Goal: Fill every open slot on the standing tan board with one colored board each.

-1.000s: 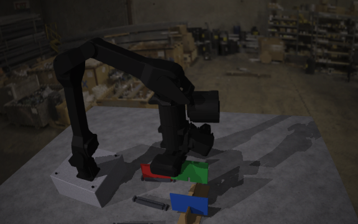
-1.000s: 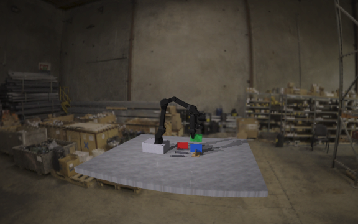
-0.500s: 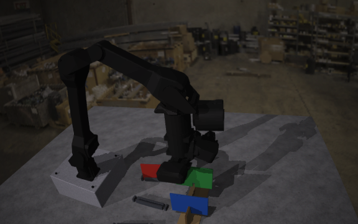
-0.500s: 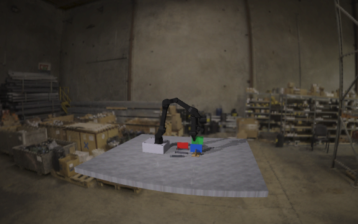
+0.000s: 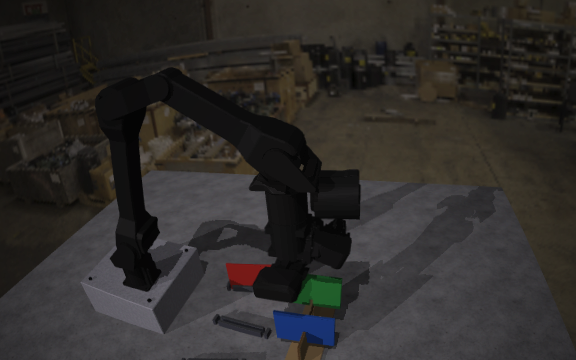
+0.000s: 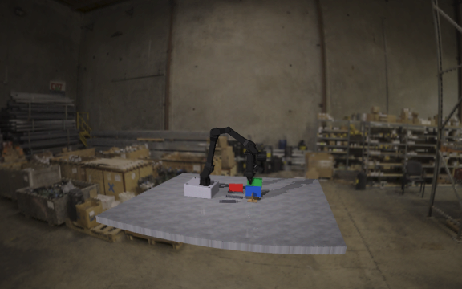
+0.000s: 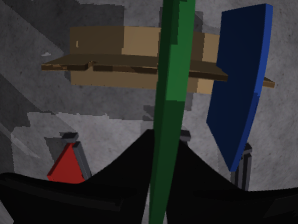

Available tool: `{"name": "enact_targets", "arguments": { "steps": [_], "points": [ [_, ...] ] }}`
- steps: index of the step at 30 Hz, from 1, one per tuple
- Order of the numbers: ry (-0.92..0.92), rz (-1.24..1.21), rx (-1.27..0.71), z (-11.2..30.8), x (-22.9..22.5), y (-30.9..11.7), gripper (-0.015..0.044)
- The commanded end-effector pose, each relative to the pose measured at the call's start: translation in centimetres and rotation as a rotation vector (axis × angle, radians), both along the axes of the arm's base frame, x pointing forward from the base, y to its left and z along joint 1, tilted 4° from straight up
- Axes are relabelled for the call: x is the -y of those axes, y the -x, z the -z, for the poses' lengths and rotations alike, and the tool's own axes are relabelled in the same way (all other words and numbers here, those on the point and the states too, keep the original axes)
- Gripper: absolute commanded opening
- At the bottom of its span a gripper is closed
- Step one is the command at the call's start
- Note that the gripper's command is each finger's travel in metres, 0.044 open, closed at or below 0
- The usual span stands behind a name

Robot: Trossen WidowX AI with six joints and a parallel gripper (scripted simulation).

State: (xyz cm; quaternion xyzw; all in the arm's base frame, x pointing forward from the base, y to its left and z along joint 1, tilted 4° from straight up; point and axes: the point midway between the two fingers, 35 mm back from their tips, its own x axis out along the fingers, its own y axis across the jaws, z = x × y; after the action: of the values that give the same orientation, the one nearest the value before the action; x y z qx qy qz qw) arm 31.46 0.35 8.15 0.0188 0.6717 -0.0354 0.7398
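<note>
Gripper [image 5: 295, 300] [image 6: 250, 182] [image 7: 157, 137] clamps the green board [image 5: 324, 291] [image 6: 257, 182] [image 7: 173, 80] upright, crosswise above the standing tan board [image 5: 303, 345] [image 6: 253, 197] [image 7: 135, 64]; whether it touches, I cannot tell. Beside it, the blue board [image 5: 305, 328] [image 6: 253, 191] [image 7: 239, 75] stands across the tan board near one end. Farther toward the arm's pale base block [image 5: 165, 320] [image 6: 198, 192], the red board [image 5: 242, 275] [image 6: 236, 187] [image 7: 67, 167] stands in its dark holder [image 5: 240, 288] [image 7: 81, 159]. Another dark holder [image 5: 241, 326] [image 6: 234, 197] [image 7: 242, 172] lies boardless on the grey surface [image 5: 425, 320] [image 6: 224, 225] [image 7: 120, 125].
</note>
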Motion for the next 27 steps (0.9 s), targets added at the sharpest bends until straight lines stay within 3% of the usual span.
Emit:
{"name": "enact_targets", "arguments": {
  "steps": [1, 27],
  "points": [
    [0.003, -0.003, 0.001, 0.3, 0.1, 0.0, 0.0000],
    [0.004, -0.003, 0.000, 1.8, 0.1, -0.2, 0.0000]
  ]
}}
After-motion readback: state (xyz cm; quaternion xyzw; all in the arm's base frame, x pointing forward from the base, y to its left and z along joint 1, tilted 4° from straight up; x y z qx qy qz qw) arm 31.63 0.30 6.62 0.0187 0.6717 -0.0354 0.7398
